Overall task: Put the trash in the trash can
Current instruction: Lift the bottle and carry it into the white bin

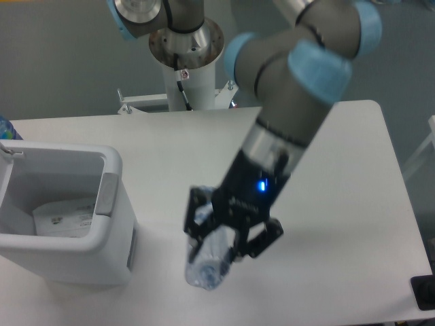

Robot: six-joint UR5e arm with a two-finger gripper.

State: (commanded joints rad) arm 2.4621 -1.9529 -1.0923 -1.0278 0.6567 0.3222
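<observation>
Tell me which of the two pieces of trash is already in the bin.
The white paper packet, lying at the bottom of the bin. The clear bottle is outside it, held by the gripper above the table.

white table (pixel 340 204), trash can (pixel 68 251) on it

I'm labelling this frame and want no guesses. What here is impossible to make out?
- Bottle: cap and label hidden behind the gripper; body blurred.
- Paper packet in the trash can: print too small to read.
- Blue object: cut by left edge.
- Black object: cut by right edge.
</observation>
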